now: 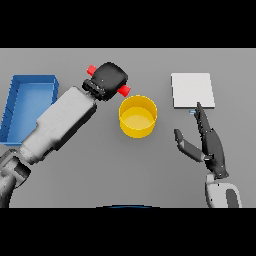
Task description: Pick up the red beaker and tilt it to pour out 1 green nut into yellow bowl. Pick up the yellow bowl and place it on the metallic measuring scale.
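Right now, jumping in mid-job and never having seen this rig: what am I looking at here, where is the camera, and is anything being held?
This single picture is the head view: the camera sits where the robot's head is, looking down at the grey table. The view's left is the robot's own left.

The two white and grey arms end in dark hands. The left hand is curled round the red beaker, which lies on its side in the grasp, its red ends showing on both sides of the hand, one end close to the rim of the yellow bowl. No green nut is visible in the bowl.

The right hand rests open and holds nothing, just below the pale square plate, the measuring scale.

A blue tray sits at the far left.
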Motion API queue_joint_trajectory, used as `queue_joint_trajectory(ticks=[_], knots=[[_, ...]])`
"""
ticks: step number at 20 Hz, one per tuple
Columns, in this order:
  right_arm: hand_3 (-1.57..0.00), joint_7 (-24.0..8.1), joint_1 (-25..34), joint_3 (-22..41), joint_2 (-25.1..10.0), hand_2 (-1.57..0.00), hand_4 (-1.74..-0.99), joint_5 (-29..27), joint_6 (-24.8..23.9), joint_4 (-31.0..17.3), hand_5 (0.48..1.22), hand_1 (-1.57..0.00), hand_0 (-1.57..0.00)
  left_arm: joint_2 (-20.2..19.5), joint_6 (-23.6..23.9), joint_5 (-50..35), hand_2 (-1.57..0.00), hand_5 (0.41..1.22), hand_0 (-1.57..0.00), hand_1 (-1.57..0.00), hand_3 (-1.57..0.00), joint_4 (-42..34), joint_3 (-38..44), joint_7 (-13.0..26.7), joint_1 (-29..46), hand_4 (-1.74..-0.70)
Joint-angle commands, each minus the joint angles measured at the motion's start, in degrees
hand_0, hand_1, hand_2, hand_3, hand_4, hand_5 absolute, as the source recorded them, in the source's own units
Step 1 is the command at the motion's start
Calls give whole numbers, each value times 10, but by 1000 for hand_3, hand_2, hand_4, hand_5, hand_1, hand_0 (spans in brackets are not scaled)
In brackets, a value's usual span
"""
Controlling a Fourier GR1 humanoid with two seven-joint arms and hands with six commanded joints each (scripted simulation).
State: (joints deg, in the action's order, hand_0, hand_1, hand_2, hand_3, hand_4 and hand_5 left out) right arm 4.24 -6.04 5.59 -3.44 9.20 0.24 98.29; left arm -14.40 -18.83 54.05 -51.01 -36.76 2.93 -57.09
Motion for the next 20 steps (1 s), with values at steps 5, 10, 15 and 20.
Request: queue_joint_trajectory(ticks=[5, 10, 15, 20], knots=[[1, 3, 1, 1, 1, 1, -1221, 11, -9, -5, 610, 1, 1, 11, -3, 55, -1571, 1219, -1571, -1571, -1458, 38, -57, -59, -46, -1727], [1, 10, 10, 0, 3, 1, -1185, 21, -21, -8, 575, 1, 1, 7, -5, 114, -1571, 1220, -1571, -1571, -1534, 58, -117, -100, -90, -1734], [1, 18, 0, 0, 5, 1, -1147, 16, -19, 1, 566, 1, 1, 10, -1, 170, -1571, 1221, -1571, -1571, -1559, 70, -177, -126, -114, -1738], [1, 27, 2, 2, 2, 1, -1136, 24, -20, -4, 578, 1, 1, 12, 17, 217, -1571, 1221, -1571, -1571, -1567, 87, -223, -148, -140, -1733]])
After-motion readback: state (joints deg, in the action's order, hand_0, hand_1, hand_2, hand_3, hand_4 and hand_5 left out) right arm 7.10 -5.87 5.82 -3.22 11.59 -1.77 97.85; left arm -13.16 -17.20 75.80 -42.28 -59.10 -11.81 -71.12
